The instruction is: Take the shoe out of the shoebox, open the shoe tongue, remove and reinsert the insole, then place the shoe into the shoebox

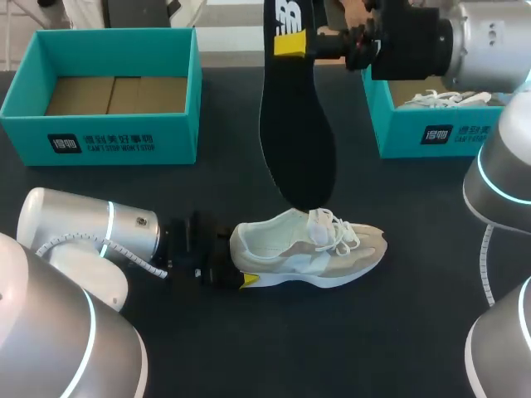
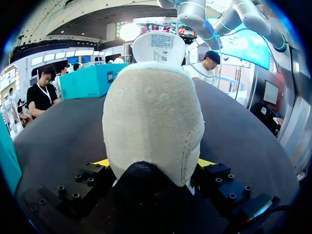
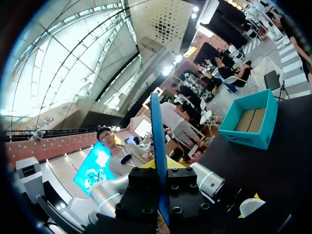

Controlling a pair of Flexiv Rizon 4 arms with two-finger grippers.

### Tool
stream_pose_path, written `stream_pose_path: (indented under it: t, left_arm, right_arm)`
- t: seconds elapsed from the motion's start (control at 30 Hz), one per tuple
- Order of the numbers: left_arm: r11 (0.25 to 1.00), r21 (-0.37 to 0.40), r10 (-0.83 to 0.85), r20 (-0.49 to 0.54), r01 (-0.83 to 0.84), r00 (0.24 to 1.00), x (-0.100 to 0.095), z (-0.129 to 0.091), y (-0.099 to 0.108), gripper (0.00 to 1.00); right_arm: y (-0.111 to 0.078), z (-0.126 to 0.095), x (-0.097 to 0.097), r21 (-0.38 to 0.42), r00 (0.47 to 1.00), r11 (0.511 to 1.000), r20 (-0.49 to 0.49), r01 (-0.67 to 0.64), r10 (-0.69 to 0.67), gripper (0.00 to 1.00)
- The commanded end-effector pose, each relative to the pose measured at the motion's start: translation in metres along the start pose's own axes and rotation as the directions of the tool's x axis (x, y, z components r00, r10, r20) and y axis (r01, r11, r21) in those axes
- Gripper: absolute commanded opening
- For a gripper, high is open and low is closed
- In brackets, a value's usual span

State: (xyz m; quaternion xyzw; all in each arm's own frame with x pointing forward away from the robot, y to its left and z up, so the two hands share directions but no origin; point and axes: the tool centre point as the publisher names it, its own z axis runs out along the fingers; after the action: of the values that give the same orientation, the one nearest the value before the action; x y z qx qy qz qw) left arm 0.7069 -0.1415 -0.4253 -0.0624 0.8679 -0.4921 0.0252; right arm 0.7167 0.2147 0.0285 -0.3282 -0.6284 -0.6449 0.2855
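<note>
A beige-and-white sneaker [image 1: 315, 249] lies on its sole on the dark table [image 1: 249, 348], toe to the right. My left gripper [image 1: 236, 269] is shut on its heel. In the left wrist view the heel [image 2: 153, 122] fills the space between the yellow tips [image 2: 103, 163]. A black insole [image 1: 297, 124] hangs upright with its toe end well above the sneaker. My right gripper [image 1: 292, 43] is shut on the insole's upper end. In the right wrist view the insole [image 3: 157, 131] stands edge-on between the right gripper's [image 3: 161, 168] fingers.
An empty teal shoebox [image 1: 108, 83] with a cardboard floor stands at the back left, also seen as the teal box [image 3: 248, 122] in the right wrist view. A second teal box [image 1: 431, 124] at the back right holds something white with laces.
</note>
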Motion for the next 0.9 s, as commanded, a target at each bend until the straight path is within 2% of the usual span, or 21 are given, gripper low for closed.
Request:
stream_pose_path:
  t: [0.03,0.13,0.3,0.43,0.6,0.9]
  left_arm:
    - [1.000,-0.004,-0.001,0.001,0.001,1.000,-0.001,0.002,0.003,0.00]
    - [1.000,-0.004,-0.001,0.001,0.001,1.000,-0.001,0.002,0.003,0.00]
    - [1.000,-0.004,-0.001,0.001,0.001,1.000,-0.001,0.002,0.003,0.00]
    - [1.000,-0.004,-0.001,0.001,0.001,1.000,-0.001,0.002,0.003,0.00]
    - [1.000,-0.004,-0.001,0.001,0.001,1.000,-0.001,0.002,0.003,0.00]
    - [1.000,-0.004,-0.001,0.001,0.001,1.000,-0.001,0.002,0.003,0.00]
  right_arm:
    - [0.000,0.002,0.000,0.000,1.000,1.000,0.003,-0.001,0.001,0.00]
    - [-0.002,-0.001,0.000,0.001,1.000,1.000,0.005,-0.012,0.012,0.00]
    - [-0.011,-0.014,0.001,0.053,0.995,0.994,-0.015,-0.093,0.094,0.00]
    - [-0.019,-0.020,0.008,0.038,0.988,0.987,-0.015,-0.153,0.154,0.00]
    - [-0.028,-0.014,0.027,-0.026,0.981,0.982,-0.053,-0.189,0.187,0.00]
    - [-0.044,-0.004,0.048,-0.041,0.974,0.974,-0.052,-0.223,0.221,0.00]
